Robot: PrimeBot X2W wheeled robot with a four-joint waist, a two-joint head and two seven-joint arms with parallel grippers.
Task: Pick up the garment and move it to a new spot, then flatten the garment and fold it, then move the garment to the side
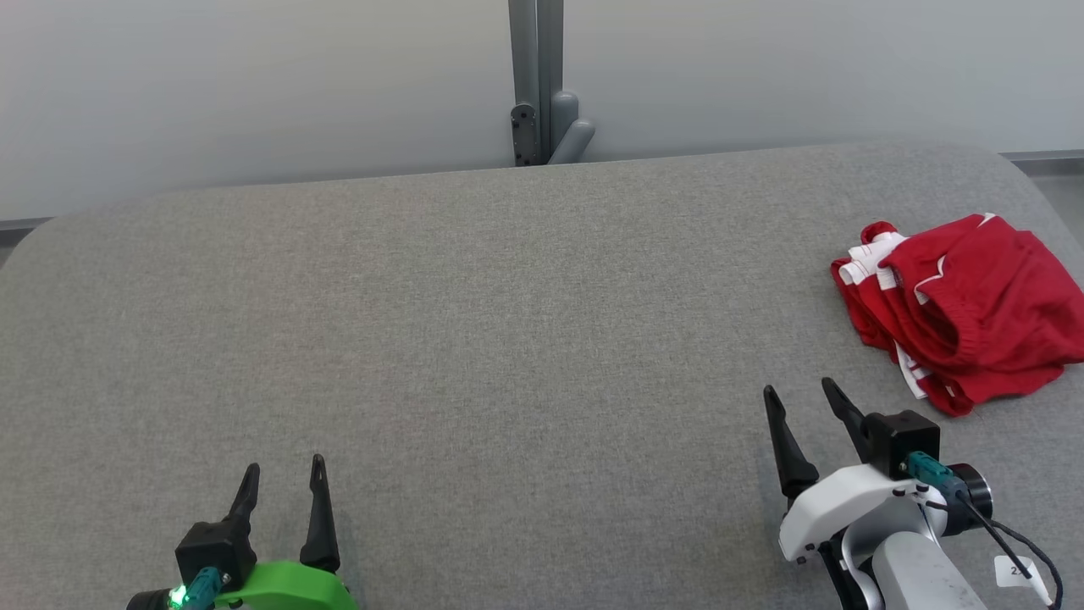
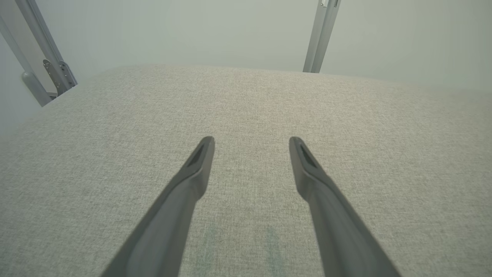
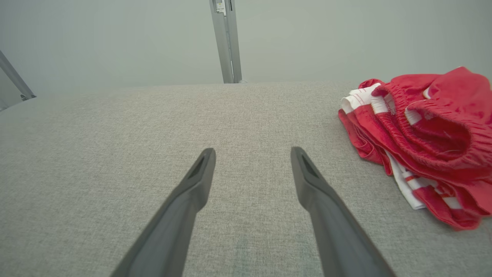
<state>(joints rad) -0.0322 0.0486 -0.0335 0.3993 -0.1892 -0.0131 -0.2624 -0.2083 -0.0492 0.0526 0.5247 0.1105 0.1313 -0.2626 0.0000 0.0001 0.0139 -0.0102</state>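
Plainly, little writing can be read: a small white tag (image 1: 1014, 572) hangs by the black cable (image 1: 1008, 529) at the right wrist, and its dark mark is too small to make out. In the right wrist view a pale label (image 3: 220, 5) sits at the top of the grey post (image 3: 227, 42), equally unreadable.

The right gripper (image 1: 799, 386) has its two dark fingers spread wide. They hover over the grey padded surface (image 1: 508, 322), with only that fabric showing between them. They grip nothing and stand apart from the garment. The left gripper (image 1: 285, 463), on its green housing (image 1: 288, 589), is likewise spread wide with bare grey fabric between its fingers, well apart from the garment. Neither set of fingertips touches the surface.

The garment (image 1: 965, 313) lies ahead of the right gripper and off to its right, near but not touching, on the side away from the left gripper. It is red cloth with white trim, loosely folded in a layered stack. A gathered elastic band curls open on top. White-striped edges stick out at the side facing the right gripper, and also at the end nearest the robot. In the right wrist view the stack (image 3: 430, 127) sits just beyond and to the right of the right-hand finger (image 3: 326, 207).
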